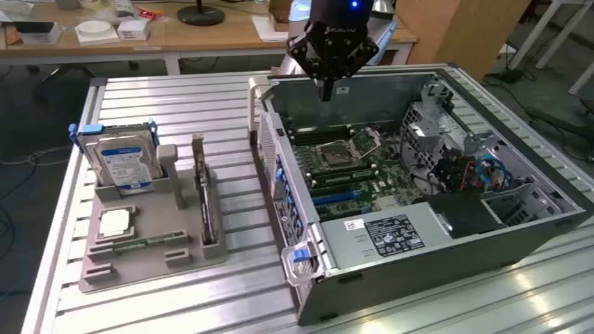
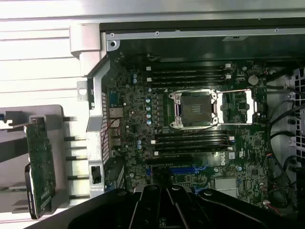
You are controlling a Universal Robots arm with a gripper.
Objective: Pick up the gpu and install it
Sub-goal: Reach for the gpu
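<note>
Exterior view: gripper (image 1: 325, 92) hovers over the open computer case (image 1: 519, 233), pinched narrow and empty. Gpu (image 1: 203, 193) stands upright in the grey tray (image 1: 139, 270), well apart. Neither pickup nor install is done yet.

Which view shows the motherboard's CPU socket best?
The wrist view: it looks straight down on the CPU socket, its square frame unobstructed. The exterior view shows the CPU socket at a slant inside the open case.
</note>
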